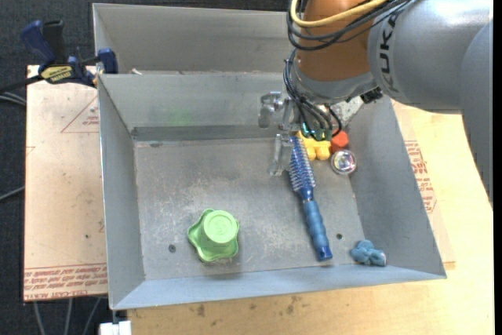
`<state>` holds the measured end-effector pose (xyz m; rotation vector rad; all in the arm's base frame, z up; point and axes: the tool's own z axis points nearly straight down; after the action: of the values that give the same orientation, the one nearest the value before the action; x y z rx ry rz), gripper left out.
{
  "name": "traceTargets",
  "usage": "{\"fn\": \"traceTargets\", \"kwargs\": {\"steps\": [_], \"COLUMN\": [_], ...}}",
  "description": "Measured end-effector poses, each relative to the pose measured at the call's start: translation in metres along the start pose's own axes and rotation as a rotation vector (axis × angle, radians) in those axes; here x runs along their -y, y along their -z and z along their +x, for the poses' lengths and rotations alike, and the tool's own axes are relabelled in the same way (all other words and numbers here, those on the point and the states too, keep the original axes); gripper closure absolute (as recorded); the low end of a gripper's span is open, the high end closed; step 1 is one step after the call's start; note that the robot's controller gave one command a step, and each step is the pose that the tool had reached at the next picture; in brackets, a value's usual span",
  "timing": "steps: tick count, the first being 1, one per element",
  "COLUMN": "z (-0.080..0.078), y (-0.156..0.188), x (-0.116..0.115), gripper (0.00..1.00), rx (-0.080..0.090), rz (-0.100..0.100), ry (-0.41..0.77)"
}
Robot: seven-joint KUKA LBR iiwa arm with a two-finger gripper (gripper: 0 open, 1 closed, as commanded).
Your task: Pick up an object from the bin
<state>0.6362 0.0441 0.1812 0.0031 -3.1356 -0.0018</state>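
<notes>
My gripper [279, 149] is down in the back right part of the bin, under the arm's orange cover. Its metal tip stands just left of the bristled head of a blue brush [307, 196], which lies slanting toward the front right. Whether it touches the brush I cannot tell. A small yellow and orange toy [320, 147] lies right behind the brush head, close to the gripper's right side. Beside that toy rests a shiny round silver thing [343, 162].
A green cup-shaped thing [213, 234] sits at the front left of the bin floor. A small blue lump [367, 253] lies in the front right corner. The arm reaches in from the right, above the back right wall.
</notes>
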Motion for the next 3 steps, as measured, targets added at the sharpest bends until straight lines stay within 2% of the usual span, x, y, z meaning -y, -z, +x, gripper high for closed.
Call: {"fn": "traceTargets", "kwargs": {"steps": [1,2,3], "z": [0.001,0.000,0.066], "y": [-0.013,-0.011,-0.089], "x": [0.016,0.115,0.142], "gripper": [0.00,0.00,0.00], "rx": [0.007,0.009,0.000], "rz": [0.001,0.005,0.000], "ry": [0.164,0.585,0.255]}}
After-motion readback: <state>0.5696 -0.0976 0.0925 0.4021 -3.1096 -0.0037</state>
